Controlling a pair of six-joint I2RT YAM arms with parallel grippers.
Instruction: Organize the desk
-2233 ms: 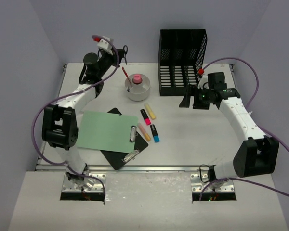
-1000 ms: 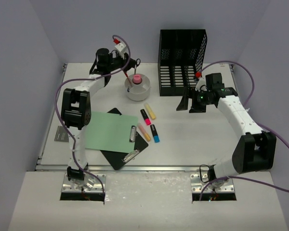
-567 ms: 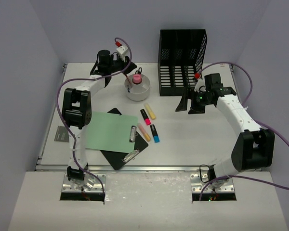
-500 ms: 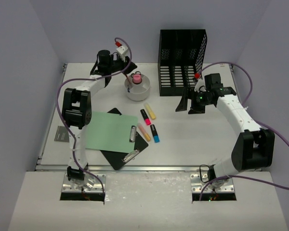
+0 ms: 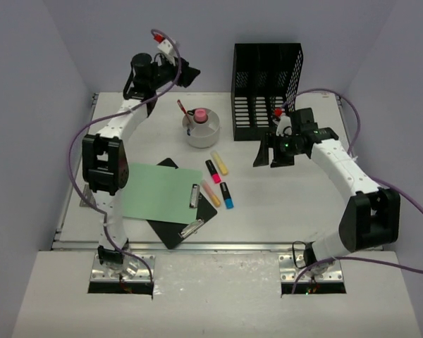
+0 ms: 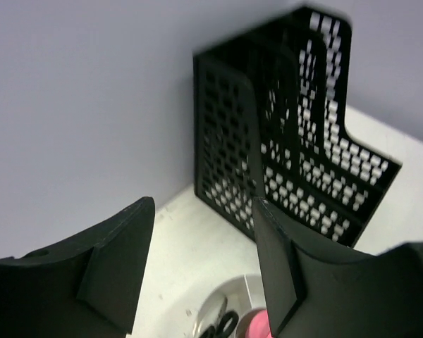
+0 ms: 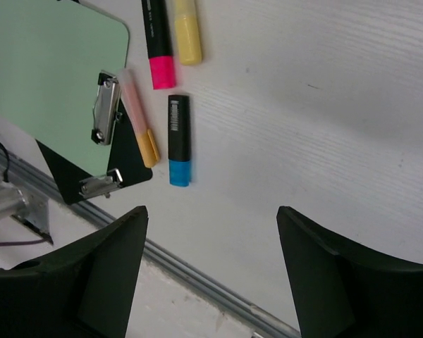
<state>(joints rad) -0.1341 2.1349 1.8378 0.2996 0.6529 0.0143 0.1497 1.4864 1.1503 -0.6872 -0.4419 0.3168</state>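
The white desk (image 5: 289,204) has a silver rail (image 5: 218,246) along its near edge. My left gripper (image 5: 187,72) is open and empty, raised above the far edge, up and left of the round white cup (image 5: 201,130). In the left wrist view, black scissors (image 6: 222,325) and a pink item (image 6: 257,327) stand in the cup (image 6: 215,306) below my gripper (image 6: 204,267). My right gripper (image 5: 264,151) is open and empty, above the desk to the right of the highlighters. In the right wrist view it (image 7: 211,274) hangs over bare desk (image 7: 303,105).
A black mesh file rack (image 5: 266,70) stands at the back, also in the left wrist view (image 6: 289,127). Pink (image 5: 212,170), yellow (image 5: 220,163), orange (image 5: 210,191) and blue (image 5: 226,195) highlighters lie mid-desk. A green clipboard (image 5: 158,191) overlaps a black clipboard (image 5: 183,222).
My left gripper carried the scissors to the cup, let them go in it, then rose up and back, empty. My right gripper shifted slightly left.
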